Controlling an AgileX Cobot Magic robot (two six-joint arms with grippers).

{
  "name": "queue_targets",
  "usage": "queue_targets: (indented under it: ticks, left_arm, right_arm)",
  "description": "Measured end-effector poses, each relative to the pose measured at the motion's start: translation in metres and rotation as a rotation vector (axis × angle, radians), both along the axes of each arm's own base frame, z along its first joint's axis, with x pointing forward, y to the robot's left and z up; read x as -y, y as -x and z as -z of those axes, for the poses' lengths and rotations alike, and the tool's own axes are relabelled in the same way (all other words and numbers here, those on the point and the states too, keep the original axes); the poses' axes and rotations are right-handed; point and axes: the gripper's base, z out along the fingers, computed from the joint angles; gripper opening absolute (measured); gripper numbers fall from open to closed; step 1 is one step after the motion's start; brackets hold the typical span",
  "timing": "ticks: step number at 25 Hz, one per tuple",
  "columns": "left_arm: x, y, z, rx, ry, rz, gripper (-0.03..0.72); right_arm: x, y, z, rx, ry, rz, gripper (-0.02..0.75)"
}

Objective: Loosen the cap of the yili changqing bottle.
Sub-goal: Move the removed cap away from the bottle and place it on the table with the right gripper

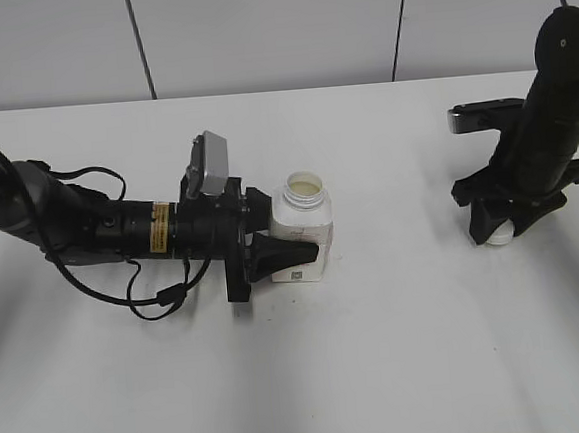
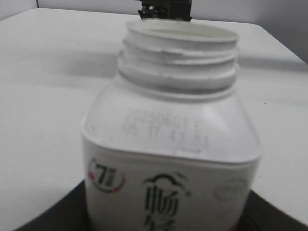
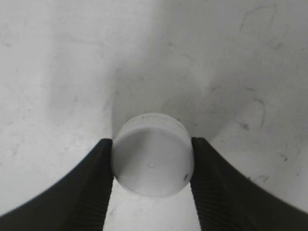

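Observation:
The yili changqing bottle [image 1: 303,227] stands upright at the table's middle, its threaded neck open and uncapped. It fills the left wrist view [image 2: 173,144]. My left gripper [image 1: 284,249] is shut on the bottle's lower body from the left. The white cap [image 3: 152,155] is off the bottle, held between the black fingers of my right gripper [image 3: 152,166]. In the exterior view the right gripper [image 1: 498,228] points down at the right, with the cap [image 1: 498,234] at or just above the table.
The white table [image 1: 400,348] spreads all around. A grey-panelled wall stands behind its far edge. A black bracket [image 1: 482,116] of the right arm sits at the back right. Cables loop beside the left arm [image 1: 120,230].

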Motion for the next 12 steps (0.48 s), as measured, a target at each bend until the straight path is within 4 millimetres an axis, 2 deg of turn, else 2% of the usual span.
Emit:
queue_targets:
  ticks: [3, 8, 12]
  left_arm:
    - [0.0, 0.0, 0.0, 0.0, 0.0, 0.0, 0.374]
    - [0.0, 0.0, 0.0, 0.0, 0.0, 0.0, 0.373]
    - [0.0, 0.0, 0.0, 0.0, 0.0, 0.0, 0.373]
  right_arm:
    - [0.0, 0.0, 0.0, -0.001, 0.0, 0.006, 0.405]
    - [0.0, 0.0008, 0.0, -0.01, 0.0, 0.008, 0.554]
    - [-0.0003, 0.0019, -0.0019, -0.037, -0.002, 0.004, 0.578]
